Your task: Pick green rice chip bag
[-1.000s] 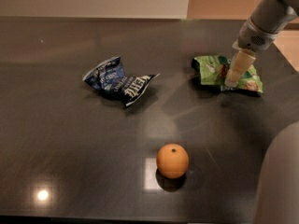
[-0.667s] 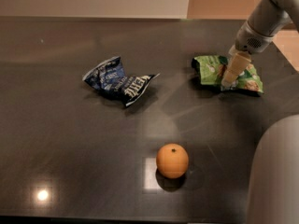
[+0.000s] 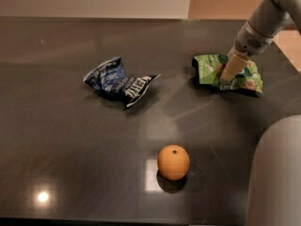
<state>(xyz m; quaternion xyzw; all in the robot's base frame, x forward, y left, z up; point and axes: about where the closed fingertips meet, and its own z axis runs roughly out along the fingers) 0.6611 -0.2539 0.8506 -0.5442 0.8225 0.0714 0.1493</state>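
Observation:
The green rice chip bag (image 3: 207, 68) lies crumpled on the dark table at the right, bright green with tan chip pictures. My gripper (image 3: 229, 75) comes down from the upper right and its tan fingers rest on the middle of the bag. The arm covers part of the bag's top right.
A dark blue chip bag (image 3: 121, 82) lies left of centre. An orange (image 3: 173, 162) sits near the front middle. The dark table (image 3: 70, 140) ends at a right edge close behind the green bag. A grey part of the robot (image 3: 277, 173) fills the lower right corner.
The gripper has shifted slightly down and left on the green bag. The bag has shifted slightly; the blue bag and the orange have not moved.

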